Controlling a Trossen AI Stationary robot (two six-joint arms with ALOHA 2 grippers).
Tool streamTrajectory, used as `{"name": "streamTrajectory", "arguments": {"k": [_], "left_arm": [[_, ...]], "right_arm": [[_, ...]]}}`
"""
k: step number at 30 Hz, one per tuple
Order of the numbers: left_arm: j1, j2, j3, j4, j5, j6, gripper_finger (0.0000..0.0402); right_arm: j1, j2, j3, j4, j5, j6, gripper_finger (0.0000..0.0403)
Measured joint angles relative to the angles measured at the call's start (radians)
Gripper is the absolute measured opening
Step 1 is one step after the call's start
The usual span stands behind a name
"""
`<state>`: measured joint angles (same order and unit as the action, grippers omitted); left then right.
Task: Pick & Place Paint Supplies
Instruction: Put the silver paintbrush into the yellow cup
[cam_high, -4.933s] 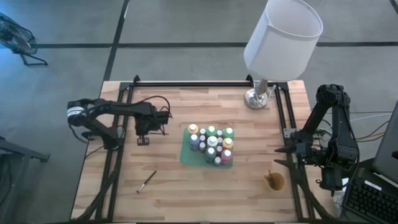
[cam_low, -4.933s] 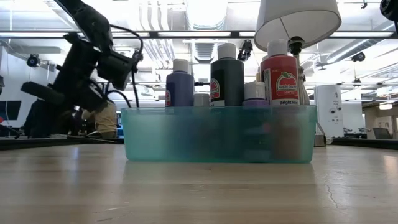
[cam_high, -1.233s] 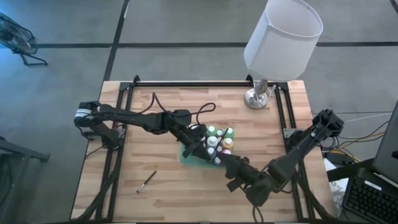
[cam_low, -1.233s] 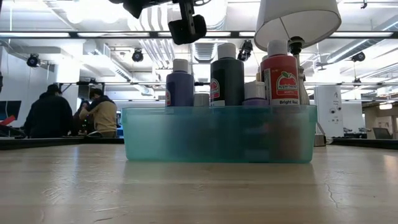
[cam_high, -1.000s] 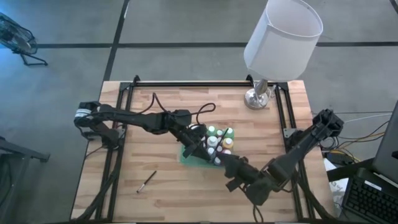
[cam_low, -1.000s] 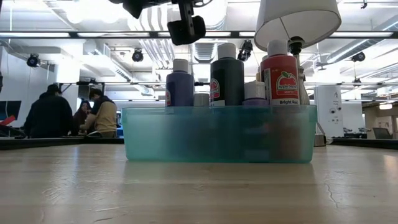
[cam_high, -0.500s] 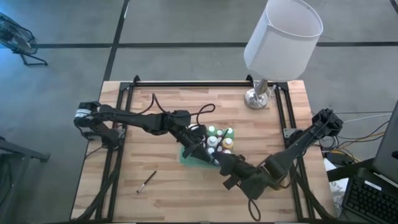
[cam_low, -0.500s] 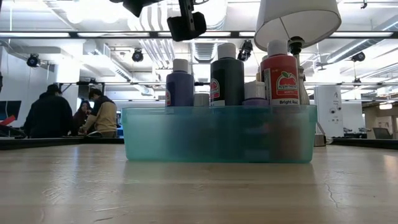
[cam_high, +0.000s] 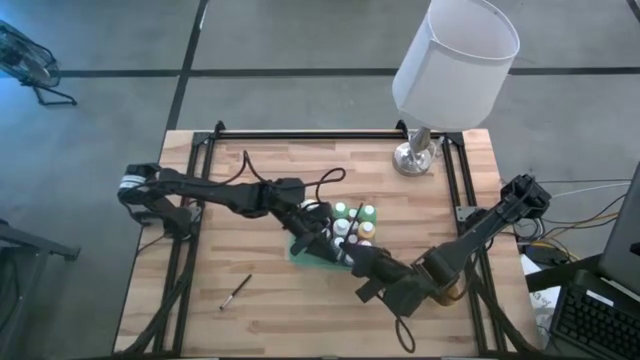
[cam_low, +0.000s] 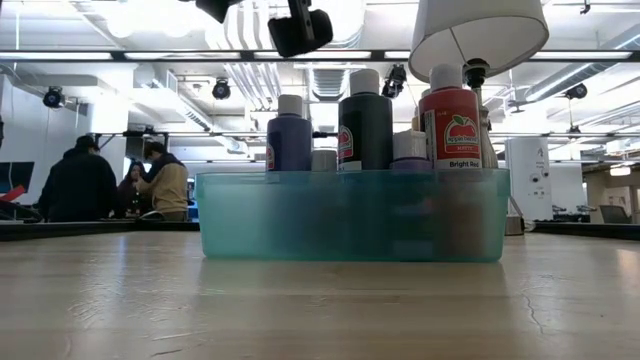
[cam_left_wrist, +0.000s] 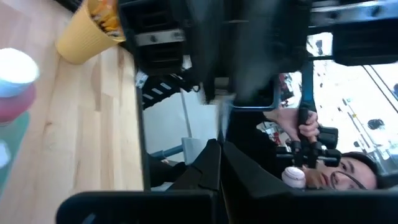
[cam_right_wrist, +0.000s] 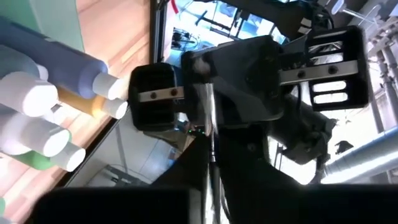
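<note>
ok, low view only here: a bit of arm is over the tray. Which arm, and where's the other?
Observer: The left arm. From above, the left gripper and right gripper face each other closely over the green tray, on its side away from the lamp.
Operator: Any brush loose?
Observer: One brush lies flat on the table, on the left arm's side, apart from the tray.
Operator: Left jaws?
Observer: Shut. The left wrist view shows its fingers together. I cannot tell whether they hold anything.
</note>
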<state>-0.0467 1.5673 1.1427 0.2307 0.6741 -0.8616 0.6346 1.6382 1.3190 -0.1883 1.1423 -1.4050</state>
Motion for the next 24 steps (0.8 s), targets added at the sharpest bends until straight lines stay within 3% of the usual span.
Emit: {"name": "streamTrajectory", "arguments": {"k": [2, 13, 18, 22, 24], "left_arm": [[-0.001, -0.003, 0.0, 0.005, 0.003, 0.0, 0.0005], [-0.001, 0.0, 0.0, 0.063, 0.004, 0.113, 0.001], [0.0, 0.001, 0.0, 0.066, 0.017, 0.19, 0.0066], [0.025, -0.018, -0.001, 0.014, 0.119, 0.252, 0.0112], [0.033, -0.046, -0.001, -0.044, 0.107, 0.319, 0.0122]], "right_arm": [[0.0, 0.0, -0.001, -0.001, 0.0, 0.012, 0.0019], [-0.001, 0.0, 0.0, 0.007, 0.01, 0.017, 0.0013], [0.0, 0.0, 0.0, 0.01, 0.035, 0.041, 0.0013], [0.011, -0.011, 0.001, -0.005, 0.04, 0.161, 0.0011], [0.025, -0.027, 0.001, -0.043, 0.034, 0.242, 0.001]]}}
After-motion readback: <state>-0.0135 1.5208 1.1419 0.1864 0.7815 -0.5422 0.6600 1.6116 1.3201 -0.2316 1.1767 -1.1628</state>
